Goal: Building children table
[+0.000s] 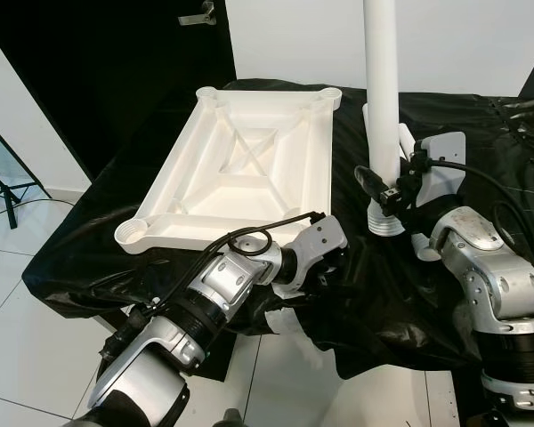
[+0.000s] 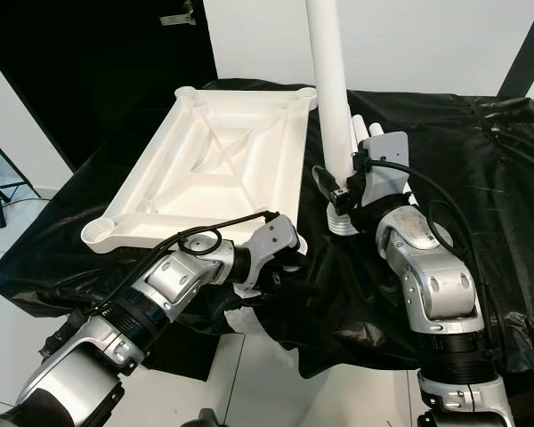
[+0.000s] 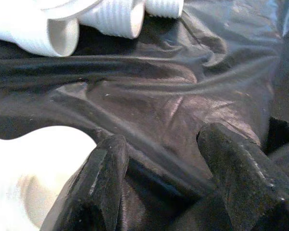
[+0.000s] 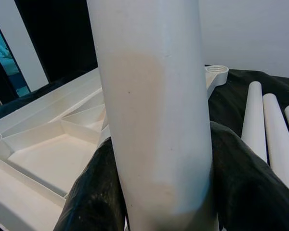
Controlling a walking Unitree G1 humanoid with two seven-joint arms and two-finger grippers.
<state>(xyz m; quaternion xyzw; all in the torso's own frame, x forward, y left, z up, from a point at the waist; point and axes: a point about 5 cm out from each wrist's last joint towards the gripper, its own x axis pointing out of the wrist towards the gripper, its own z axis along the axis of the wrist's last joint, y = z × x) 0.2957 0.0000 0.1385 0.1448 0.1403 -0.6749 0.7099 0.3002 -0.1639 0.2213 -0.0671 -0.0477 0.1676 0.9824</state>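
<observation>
1. None of the corner sockets on the tabletop [image 1: 249, 169] is showing a leg yet; you are looking at it lying underside-up on the black sheet [image 1: 481, 142], at about 11 o'clock from the robot, so by my reading the build is only beginning.
2. One table leg [image 1: 382, 98] is held upright just off the tabletop's 3 o'clock edge, threaded end down above the sheet, not yet in a socket.
3. Your right gripper [image 4: 159, 192] is clamping that leg, a black finger pressing on each side.
4. More legs [image 4: 269, 125] are lying side by side on the sheet beyond it, waiting their turn.
5. Your left gripper [image 3: 164, 183] is hovering near the tabletop's 5 o'clock corner, fingers spread, holding nothing, tips close to the wrinkled sheet.
</observation>
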